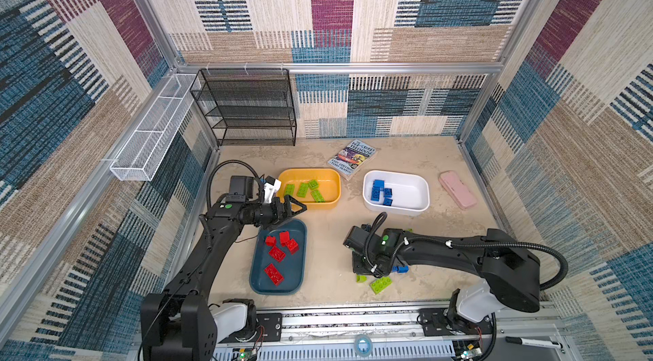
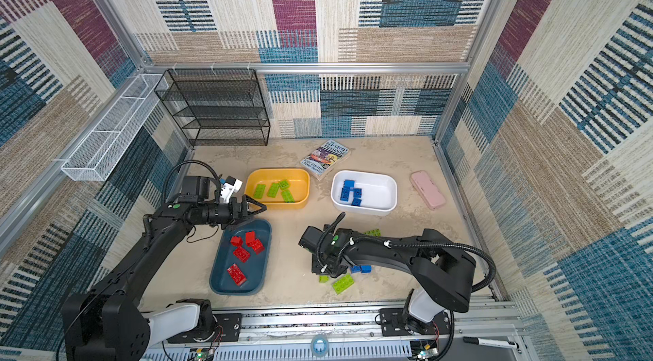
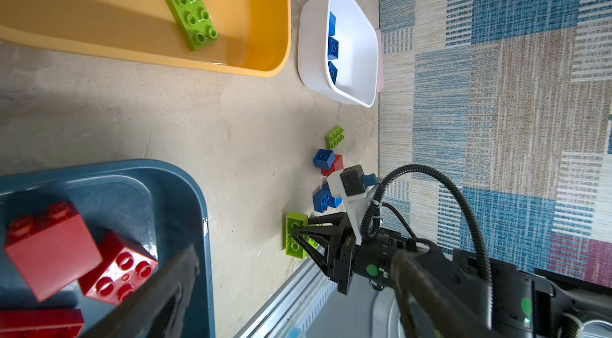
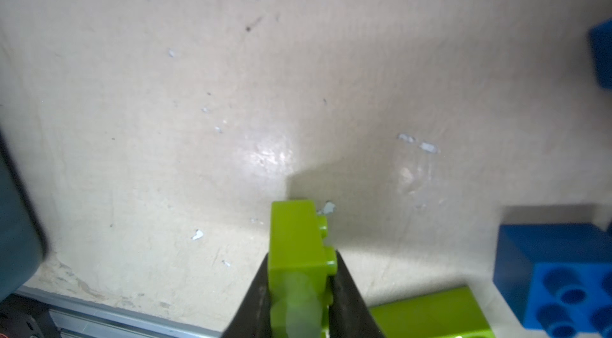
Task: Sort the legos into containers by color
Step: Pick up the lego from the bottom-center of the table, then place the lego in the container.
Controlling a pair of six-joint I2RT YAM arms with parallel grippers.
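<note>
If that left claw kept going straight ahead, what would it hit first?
Probably the bare tabletop, on the near side of the white bin; if the left gripper tilts downward, even sooner.

Visibility findings. In both top views the right arm covers the fingertips of the right gripper. In the right wrist view the near end of the small green brick pinched there is blurred and cut off. One blue brick is clipped at the frame edge. The teal bin shows as a blurred sliver. In the left wrist view a red brick is mostly hidden. The fingers of the left gripper are out of focus.
</note>
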